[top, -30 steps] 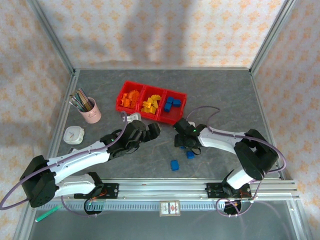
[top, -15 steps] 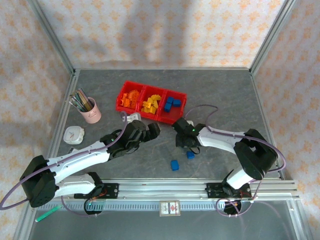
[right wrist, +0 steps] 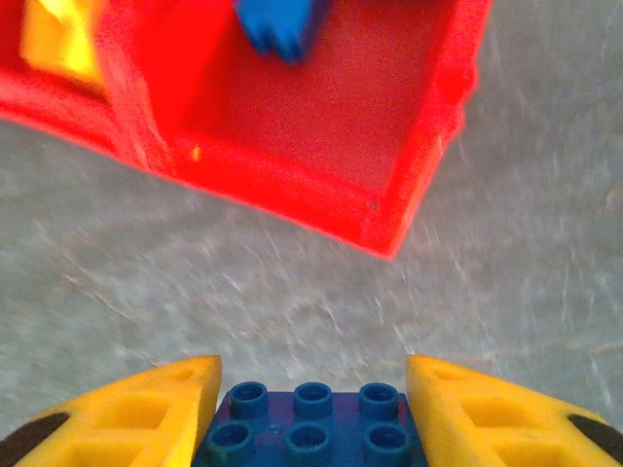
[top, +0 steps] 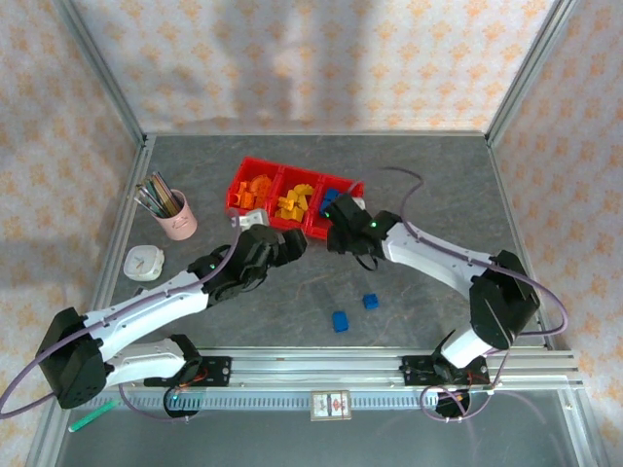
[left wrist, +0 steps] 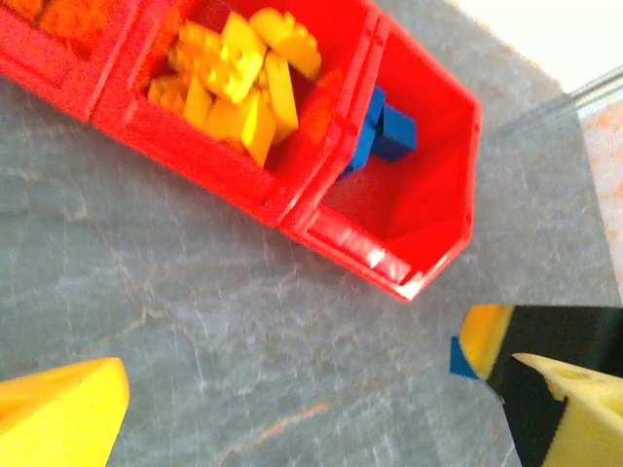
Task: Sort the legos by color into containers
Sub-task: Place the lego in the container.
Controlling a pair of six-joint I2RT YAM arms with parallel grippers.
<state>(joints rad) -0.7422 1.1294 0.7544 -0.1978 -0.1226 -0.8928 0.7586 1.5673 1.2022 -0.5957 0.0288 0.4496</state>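
Observation:
The containers are three joined red bins at the table's middle back, holding orange legos, yellow legos and blue legos. My right gripper hovers at the near edge of the blue bin, shut on a blue six-stud brick between its yellow fingers; the blue bin lies just ahead of it. My left gripper is open and holds nothing, in front of the yellow bin. Two blue bricks lie on the table, one farther and one nearer.
A pink cup of pens stands at the left, with a white round object nearer the front. A green marker lies beyond the front rail. Metal frame posts border the grey table.
My right gripper has shut on a blue brick, lifted it and carried it back-left to the blue bin's edge. The left arm has edged toward the bins, still open.

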